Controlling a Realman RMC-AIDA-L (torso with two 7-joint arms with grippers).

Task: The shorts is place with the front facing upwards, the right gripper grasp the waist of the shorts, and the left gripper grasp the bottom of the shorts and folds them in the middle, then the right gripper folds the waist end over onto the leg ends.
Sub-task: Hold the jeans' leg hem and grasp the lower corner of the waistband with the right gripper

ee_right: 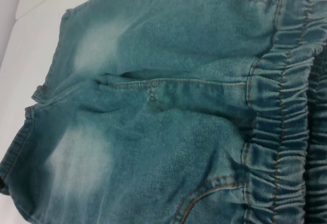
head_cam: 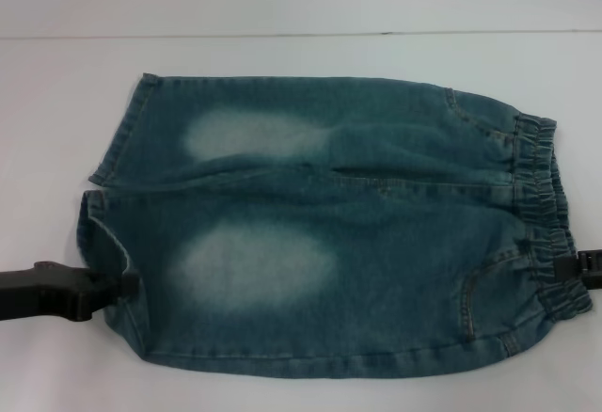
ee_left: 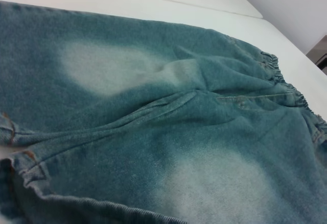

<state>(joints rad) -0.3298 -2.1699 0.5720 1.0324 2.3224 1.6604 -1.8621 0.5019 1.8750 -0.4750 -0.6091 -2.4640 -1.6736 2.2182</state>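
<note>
The shorts (head_cam: pixel 329 224) lie flat and front up on the white table, with pale faded patches on both thighs. The waist (head_cam: pixel 541 214), a gathered elastic band, is at the right; it fills one side of the right wrist view as the waist (ee_right: pixel 278 132). The leg ends (head_cam: pixel 108 233) are at the left, and the near hem is slightly curled up. The left gripper (head_cam: pixel 118 288) touches the near leg's hem from the left. The right gripper (head_cam: pixel 581 267) is at the near part of the waistband, mostly out of frame. The left wrist view looks across most of the shorts.
The white table (head_cam: pixel 301 55) extends around the shorts, with a seam line running across its far side. Nothing else lies on it.
</note>
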